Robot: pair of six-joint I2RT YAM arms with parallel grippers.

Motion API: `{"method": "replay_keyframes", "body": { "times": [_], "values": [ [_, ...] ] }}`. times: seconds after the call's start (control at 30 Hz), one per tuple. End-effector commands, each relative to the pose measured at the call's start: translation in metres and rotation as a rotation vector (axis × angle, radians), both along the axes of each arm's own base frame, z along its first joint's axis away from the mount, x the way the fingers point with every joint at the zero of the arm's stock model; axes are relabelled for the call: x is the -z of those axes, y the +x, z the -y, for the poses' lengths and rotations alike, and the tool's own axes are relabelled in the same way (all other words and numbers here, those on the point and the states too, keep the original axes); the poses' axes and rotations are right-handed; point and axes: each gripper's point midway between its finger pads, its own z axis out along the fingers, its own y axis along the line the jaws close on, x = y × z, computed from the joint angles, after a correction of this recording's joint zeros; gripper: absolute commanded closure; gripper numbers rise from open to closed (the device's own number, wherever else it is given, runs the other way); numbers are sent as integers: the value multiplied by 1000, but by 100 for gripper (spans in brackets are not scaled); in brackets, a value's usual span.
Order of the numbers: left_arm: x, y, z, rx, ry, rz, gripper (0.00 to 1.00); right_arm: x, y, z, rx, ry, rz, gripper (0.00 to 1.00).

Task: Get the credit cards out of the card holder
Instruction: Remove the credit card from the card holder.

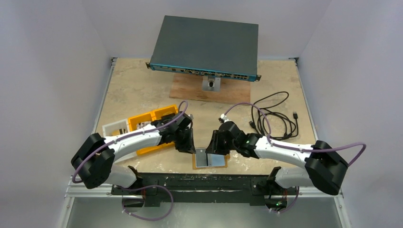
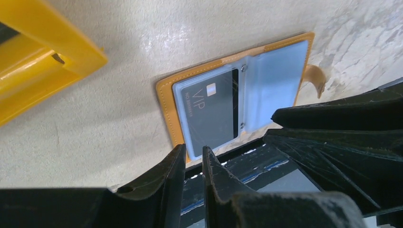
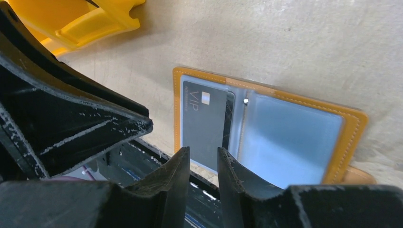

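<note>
Card holder point(image 1: 210, 159) lies open just beside the table's point(image 1: 142, 95) near edge.

Close, perhaps low wrist views: card holder point(image 2: 247, 90)

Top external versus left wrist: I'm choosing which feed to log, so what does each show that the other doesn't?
Only top external: the network switch at the far edge and the black cables. Only left wrist: the VIP print on the grey card. Both: the open card holder lying flat and the yellow tray.
</note>
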Motion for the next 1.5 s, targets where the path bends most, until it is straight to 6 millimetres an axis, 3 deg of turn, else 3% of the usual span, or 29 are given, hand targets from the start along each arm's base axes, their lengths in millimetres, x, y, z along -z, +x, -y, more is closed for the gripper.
{"method": "replay_keyframes", "body": {
  "times": [0.0, 0.57, 0.83, 1.17, 1.47],
  "values": [
    [0, 4, 7, 30, -37, 26, 81, -9, 5, -22, -39, 92, 18, 72],
    [27, 5, 16, 21, -63, -6, 88, 32, -3, -16, -21, 59, -50, 73],
    [41, 3, 11, 3, -26, -33, 95, 44, -8, -11, -15, 48, -70, 73],
    [52, -4, 20, 8, -8, -69, 100, 45, -9, -16, -26, 75, -74, 73],
    [65, -8, 4, -37, 91, -106, 100, 31, -7, -13, -15, 183, -57, 72]
  ]
}}
